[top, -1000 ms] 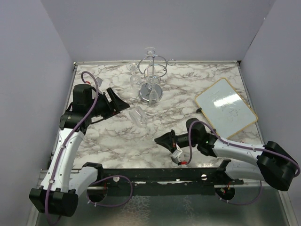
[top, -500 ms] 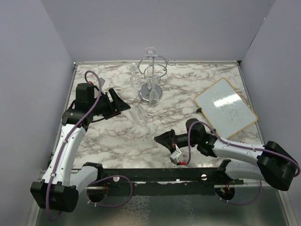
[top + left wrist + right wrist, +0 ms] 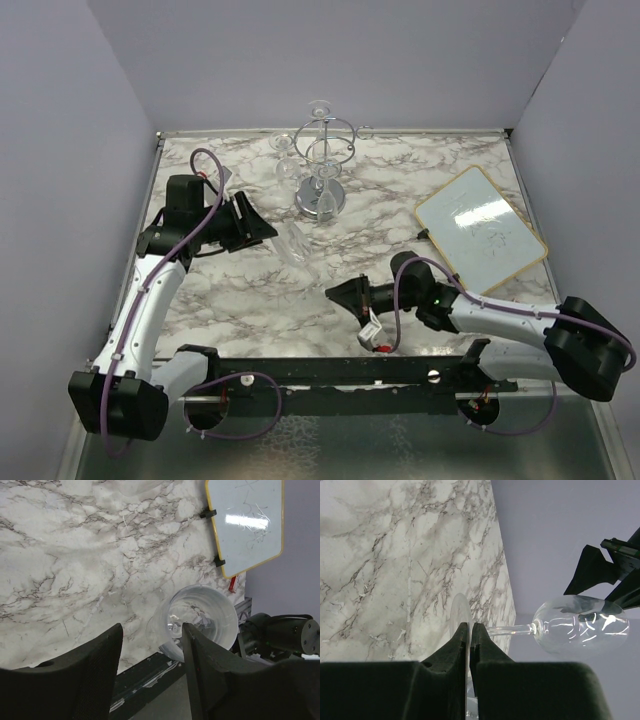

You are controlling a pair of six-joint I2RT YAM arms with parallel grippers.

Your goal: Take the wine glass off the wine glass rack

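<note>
1. Clear stemmed wine glass (image 3: 295,243) is off the shiny chrome wire rack (image 3: 322,178) at the far edge, held sideways over mid-table.
2. Right gripper (image 3: 469,628) is clamped on the foot rim only, so the glass may pivot or slip.
3. Left gripper (image 3: 152,630) is spread by the bowl and could knock it.

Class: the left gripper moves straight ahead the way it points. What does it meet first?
Probably the bowl of the wine glass, just ahead of the open left gripper; depth is unclear.
</note>
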